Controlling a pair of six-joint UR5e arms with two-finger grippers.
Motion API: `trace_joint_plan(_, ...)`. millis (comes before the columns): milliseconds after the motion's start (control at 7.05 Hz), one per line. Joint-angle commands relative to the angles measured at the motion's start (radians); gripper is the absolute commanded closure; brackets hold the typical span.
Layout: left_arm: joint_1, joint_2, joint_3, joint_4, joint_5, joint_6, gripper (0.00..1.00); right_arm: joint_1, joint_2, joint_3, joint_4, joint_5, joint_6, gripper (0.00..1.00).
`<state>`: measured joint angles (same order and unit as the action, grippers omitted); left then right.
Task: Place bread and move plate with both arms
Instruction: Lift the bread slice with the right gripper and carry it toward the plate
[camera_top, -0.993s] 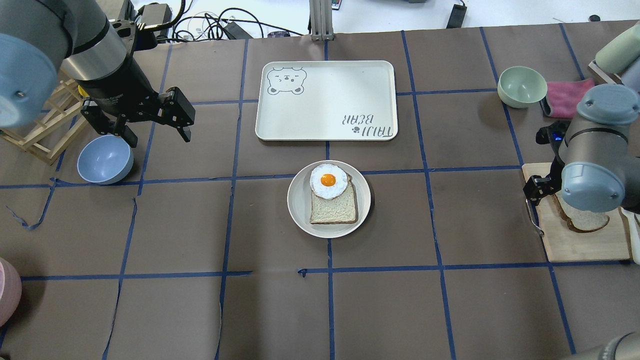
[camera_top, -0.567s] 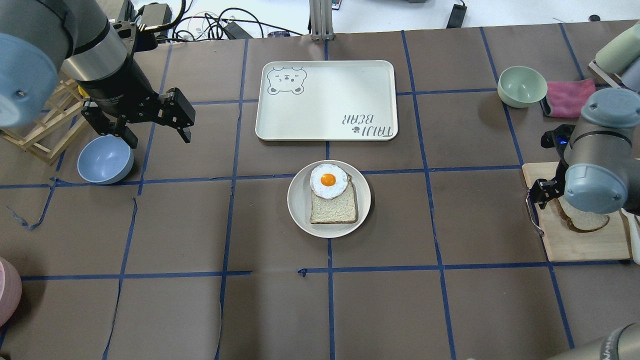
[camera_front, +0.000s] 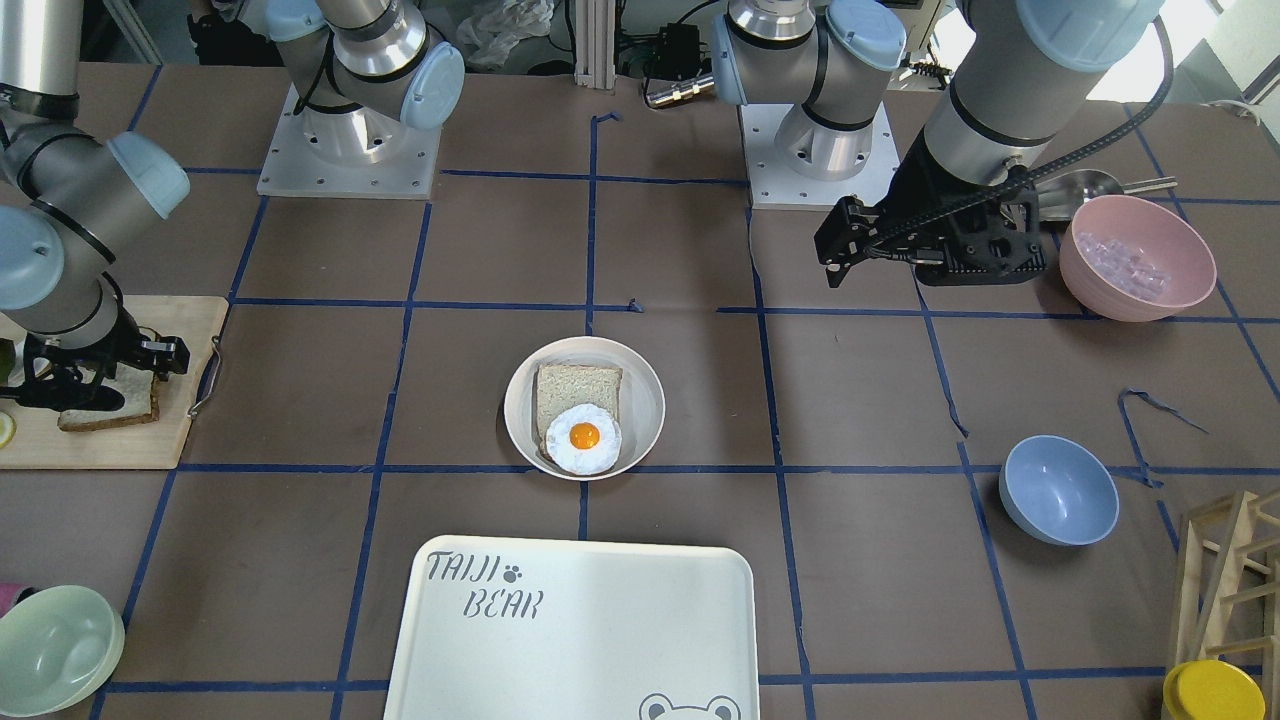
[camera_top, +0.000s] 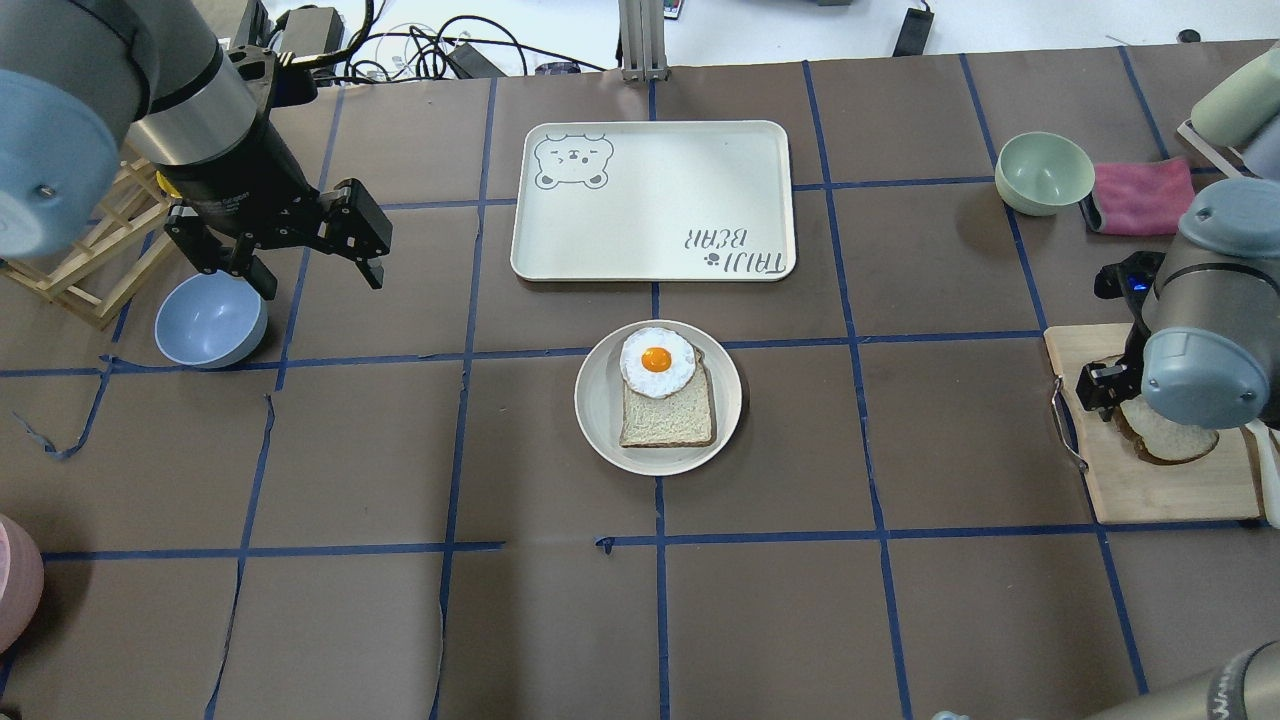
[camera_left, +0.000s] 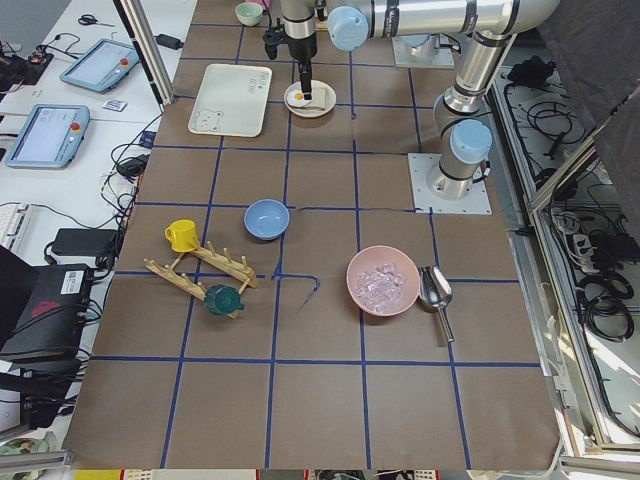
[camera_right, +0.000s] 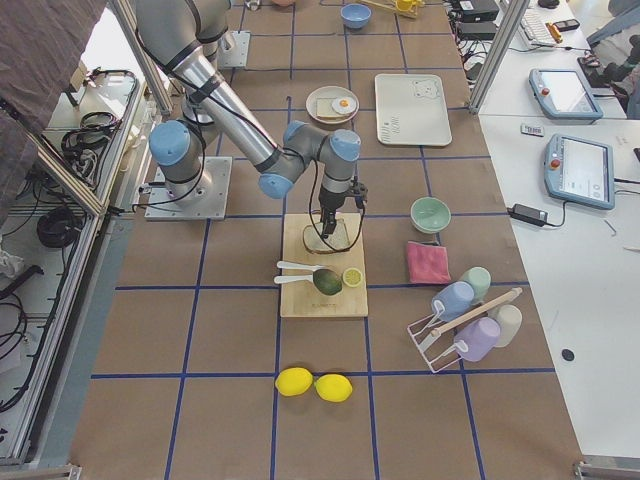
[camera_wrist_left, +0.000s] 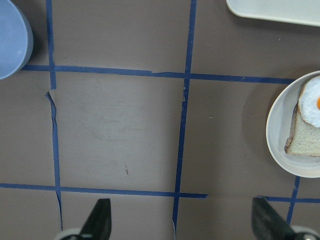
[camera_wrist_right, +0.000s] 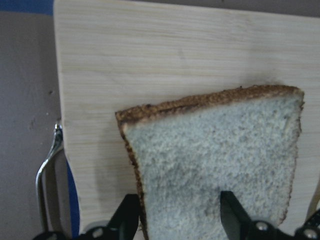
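The bread (camera_wrist_right: 215, 160), a dark-crusted slice, lies on a wooden cutting board (camera_top: 1150, 490) at the table's right; it also shows in the overhead view (camera_top: 1172, 440) and the front view (camera_front: 105, 410). My right gripper (camera_wrist_right: 180, 220) is open low over it, one finger at the slice's left crust and the other over the crumb. The plate (camera_top: 598, 400) sits mid-table and holds a paler slice topped with a fried egg (camera_top: 656, 362). My left gripper (camera_top: 318, 280) is open and empty, hovering left of the plate (camera_wrist_left: 280, 125).
The white TAIJI BEAR tray (camera_top: 650, 200) lies behind the plate. A blue bowl (camera_top: 210, 318) and a wooden rack (camera_top: 90, 260) are by the left gripper. A green bowl (camera_top: 1045, 172) and a pink cloth (camera_top: 1140, 195) are at the back right. A pink bowl (camera_front: 1137, 258) stands near the left arm.
My right arm has shifted right and nearer over the cutting board, closing in on the dark-crusted slice. The left arm has barely moved.
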<state>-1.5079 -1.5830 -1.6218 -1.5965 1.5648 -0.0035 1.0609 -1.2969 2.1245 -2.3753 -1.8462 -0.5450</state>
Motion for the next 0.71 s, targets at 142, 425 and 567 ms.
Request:
trace_joint_plan(142,0.0,0.001,0.0,0.004,0.001,-0.001,0.0,-0.004,0.001,0.002,0.007,-0.008,-0.001,0.75)
trace_joint_plan(425,0.0,-0.002,-0.001,0.009,-0.002,0.0,0.0,-0.004,-0.004,0.002,0.016,-0.035,0.0,1.0)
trace_joint_plan(567,0.001,0.0,0.0,0.007,0.001,0.0,0.0,-0.004,-0.015,0.0,0.033,-0.036,0.0,1.0)
